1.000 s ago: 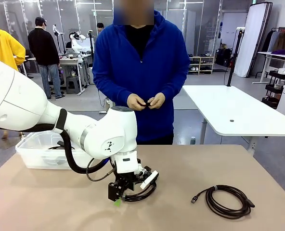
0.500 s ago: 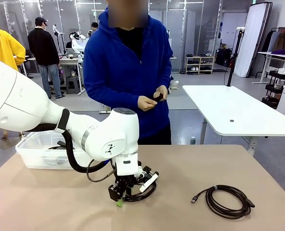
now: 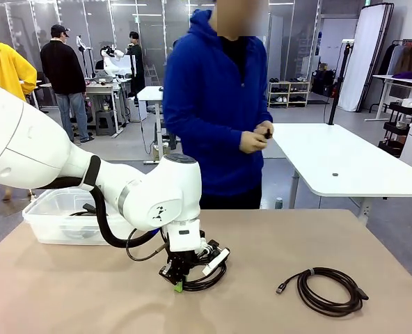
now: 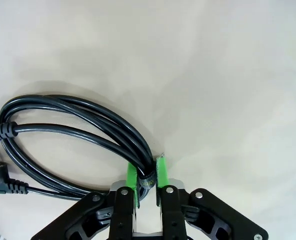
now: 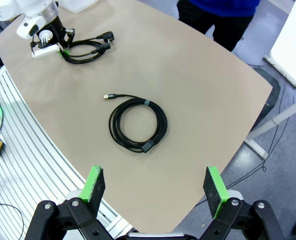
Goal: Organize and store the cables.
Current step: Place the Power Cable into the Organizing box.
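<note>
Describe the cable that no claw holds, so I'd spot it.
On the tan table, look to the robot's right half. The loose coil lies alone, a small connector trailing out; the other coil, gripped by the left claw, carries a power plug.

A tan bench point(image 3: 262, 236) carries a clear plastic bin point(image 3: 46, 233) at its far left, a coiled black power cable point(image 3: 209, 281) near the middle, and a second coiled cable point(image 3: 309, 296) well apart to the right.
</note>
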